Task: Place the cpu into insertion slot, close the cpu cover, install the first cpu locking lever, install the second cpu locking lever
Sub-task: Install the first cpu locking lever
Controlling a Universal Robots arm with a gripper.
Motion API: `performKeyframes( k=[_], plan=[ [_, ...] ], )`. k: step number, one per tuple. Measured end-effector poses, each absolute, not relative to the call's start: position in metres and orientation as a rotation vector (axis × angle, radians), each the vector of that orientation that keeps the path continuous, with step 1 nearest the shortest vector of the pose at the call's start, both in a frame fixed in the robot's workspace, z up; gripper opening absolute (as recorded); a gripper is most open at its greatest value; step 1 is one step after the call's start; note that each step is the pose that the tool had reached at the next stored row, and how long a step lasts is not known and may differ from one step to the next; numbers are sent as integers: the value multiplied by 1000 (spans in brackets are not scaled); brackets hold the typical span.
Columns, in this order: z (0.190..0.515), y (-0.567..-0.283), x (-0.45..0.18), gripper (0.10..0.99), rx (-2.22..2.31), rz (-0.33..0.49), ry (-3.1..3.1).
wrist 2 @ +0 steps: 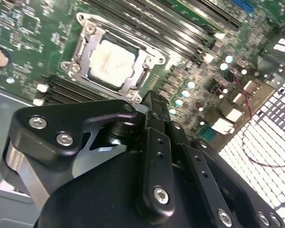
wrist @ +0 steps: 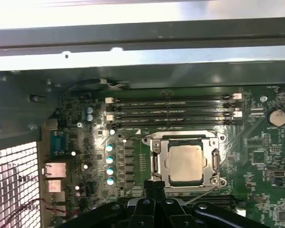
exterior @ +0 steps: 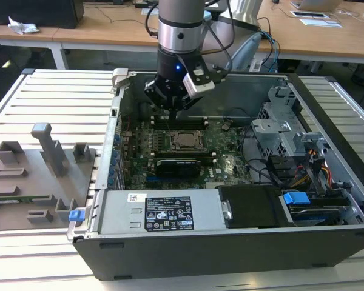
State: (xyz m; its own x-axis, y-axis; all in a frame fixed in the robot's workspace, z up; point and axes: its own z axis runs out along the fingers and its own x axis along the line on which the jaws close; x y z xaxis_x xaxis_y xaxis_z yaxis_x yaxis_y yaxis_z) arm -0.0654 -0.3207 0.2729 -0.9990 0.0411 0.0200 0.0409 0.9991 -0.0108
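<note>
**Slatted bench (exterior: pixel 48 91), open case (exterior: pixel 230 248): cpu (exterior: pixel 185 140) already seated**

Exterior view: desks stand behind the bench. The case lies open with one green board (exterior: pixel 230 160) inside. The gripper (exterior: pixel 173 110) hangs just above the board, at the far side of the cpu and close to it.

Second wrist view: one cpu (wrist 2: pixel 111 61) lies flat in its slot, its pale metal top showing through the window of one cover (wrist 2: pixel 148 61), which lies down over it. The gripper (wrist 2: pixel 152 102) has its fingers drawn together with nothing between them. Its tip is just beside the cover's near corner; I cannot tell whether it touches.

First wrist view: the cpu (wrist: pixel 185 163) sits in the single slot (wrist: pixel 157 164), framed by the cover (wrist: pixel 185 137). Four memory slots (wrist: pixel 173 110) run alongside. The gripper (wrist: pixel 154 186) is closed and empty. The levers are too thin here to count or judge.

Handling, as I judge it: the cpu is light, stiff and slippery on top, with fragile contacts beneath, so it is best held by its edges. The cover is thin, rigid metal.
</note>
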Motion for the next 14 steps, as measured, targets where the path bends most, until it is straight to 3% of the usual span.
performKeyframes(
  k=[14],
  plan=[
    [273,-315,-95,106,-64,16,-3121]
  ],
)
